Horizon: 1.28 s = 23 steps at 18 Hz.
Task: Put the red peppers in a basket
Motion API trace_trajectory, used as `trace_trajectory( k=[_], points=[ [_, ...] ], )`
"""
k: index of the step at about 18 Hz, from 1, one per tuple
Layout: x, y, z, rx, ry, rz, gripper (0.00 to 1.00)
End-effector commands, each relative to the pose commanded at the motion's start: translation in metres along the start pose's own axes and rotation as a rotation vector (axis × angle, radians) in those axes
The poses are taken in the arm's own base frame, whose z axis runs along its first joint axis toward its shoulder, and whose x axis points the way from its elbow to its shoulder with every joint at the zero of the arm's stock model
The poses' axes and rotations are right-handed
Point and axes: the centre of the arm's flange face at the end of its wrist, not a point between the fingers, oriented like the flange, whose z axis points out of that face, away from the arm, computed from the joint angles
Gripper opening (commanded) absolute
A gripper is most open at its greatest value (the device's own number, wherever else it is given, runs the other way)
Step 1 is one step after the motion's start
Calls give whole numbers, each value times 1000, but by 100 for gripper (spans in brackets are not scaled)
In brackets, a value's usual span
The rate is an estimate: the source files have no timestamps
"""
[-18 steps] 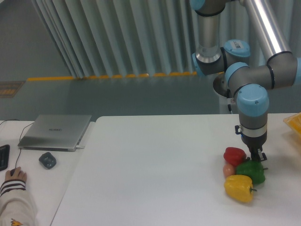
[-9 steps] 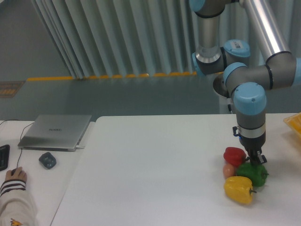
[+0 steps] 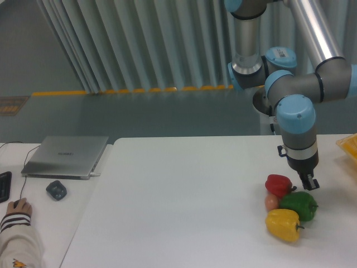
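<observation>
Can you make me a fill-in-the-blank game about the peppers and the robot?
1. The pepper nearest the camera is ____.
2. The gripper hangs just above the ____ pepper.
3. The small pinkish fruit sits right below the ____ pepper in the picture.
4. On the left table, a closed ____ lies beside a mouse.

Missing words: yellow; green; red; laptop
</observation>
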Motion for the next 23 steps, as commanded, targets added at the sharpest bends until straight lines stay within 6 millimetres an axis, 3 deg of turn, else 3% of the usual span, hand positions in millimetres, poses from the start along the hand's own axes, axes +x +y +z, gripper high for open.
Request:
trace_trajectory(
  k=[7,15,23],
  points=[
    [-15,5,31,-26,37,-7,2],
    [-25,-2,32,-16,-10,-53,2],
    [-31,-25,32,-4,-16,-106,2]
  ],
)
